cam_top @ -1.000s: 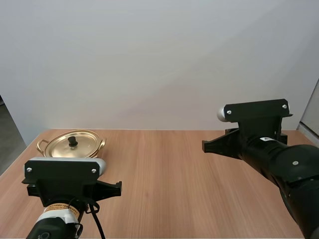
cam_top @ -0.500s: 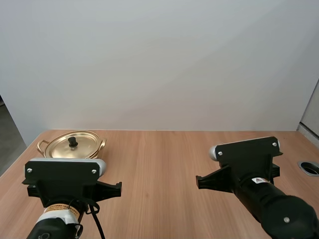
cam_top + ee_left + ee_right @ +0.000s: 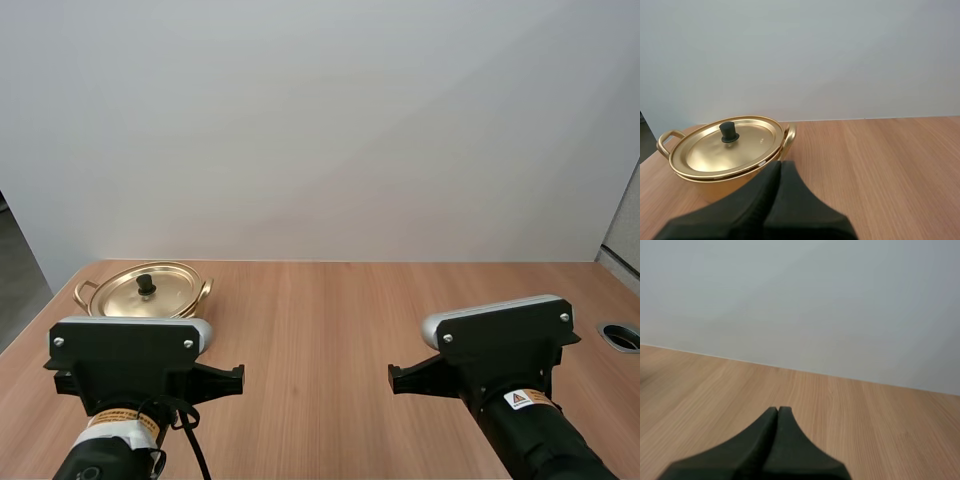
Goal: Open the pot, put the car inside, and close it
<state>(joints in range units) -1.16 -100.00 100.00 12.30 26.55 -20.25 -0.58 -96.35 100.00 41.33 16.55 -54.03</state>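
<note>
A golden pot (image 3: 145,293) with two side handles stands at the table's far left, covered by its golden lid (image 3: 725,146) with a black knob (image 3: 728,132). My left gripper (image 3: 779,165) is shut on nothing, its fingers lying together as one dark wedge just short of the pot's near wall. My left arm (image 3: 130,380) sits at the table's front left, in front of the pot. My right gripper (image 3: 778,410) is also shut on nothing, hovering over bare wood. My right arm (image 3: 505,375) is low at the front right.
The wooden table (image 3: 330,330) stretches bare between the two arms. A round cable hole (image 3: 622,336) sits at the table's right edge. A plain pale wall rises behind the table's far edge.
My right arm has drawn back and down from the far right toward the table's front right. The left arm and the pot have stayed still.
</note>
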